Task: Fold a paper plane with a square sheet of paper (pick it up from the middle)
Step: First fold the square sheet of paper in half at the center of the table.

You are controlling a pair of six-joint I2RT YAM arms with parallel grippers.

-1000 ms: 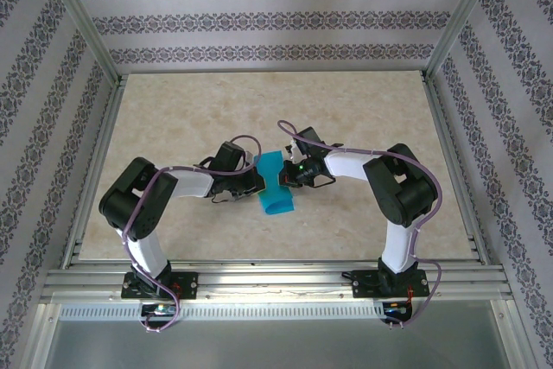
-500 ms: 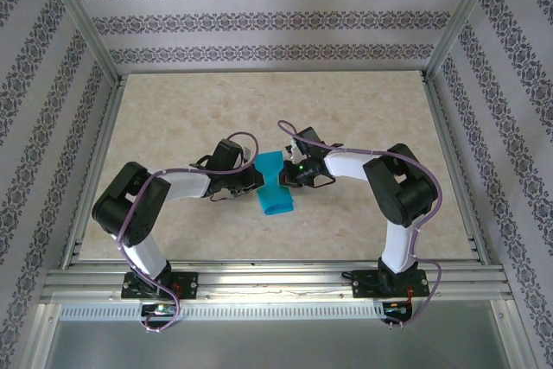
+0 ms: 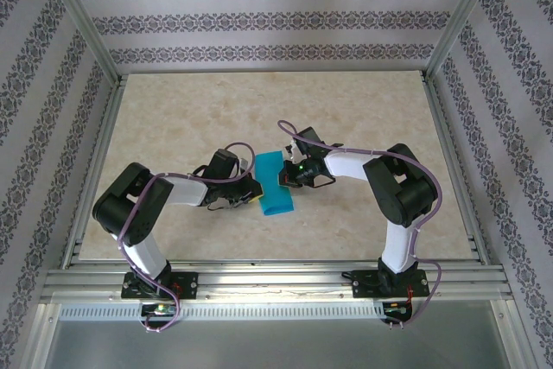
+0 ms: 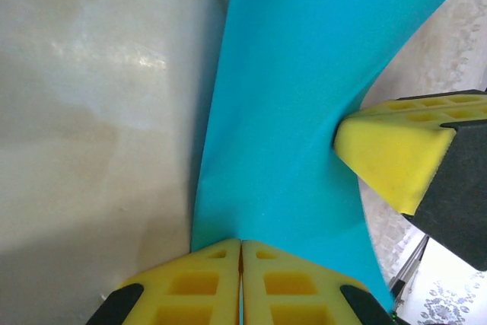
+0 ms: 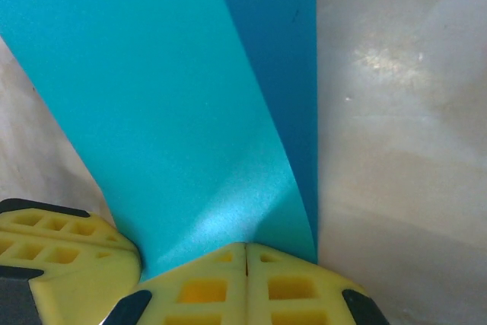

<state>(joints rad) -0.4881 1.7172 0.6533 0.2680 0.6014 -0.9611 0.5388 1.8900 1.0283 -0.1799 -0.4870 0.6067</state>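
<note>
The square sheet of paper (image 3: 275, 187), thin, teal-blue and doubled over, sits at the middle of the beige marbled table (image 3: 173, 110). The left gripper (image 3: 252, 190) is slightly open at its left edge, and the right gripper (image 3: 286, 177) is clamped on its right edge. Each wrist view shows yellow fingertips (image 4: 198, 287) close together at the sheet, a detail too small to make out overhead.

The square sheet of paper (image 3: 275, 187) is laid near the middle of the surface (image 3: 363, 118), doubled over itself, one layer on the other. It is found between the two end effectors: the left end effector (image 3: 252, 189) is set at its left edge, the right end effector (image 3: 283, 177) at its right edge, slightly farther back. Only the right edge is pinched between pressed-together fingers.
</note>
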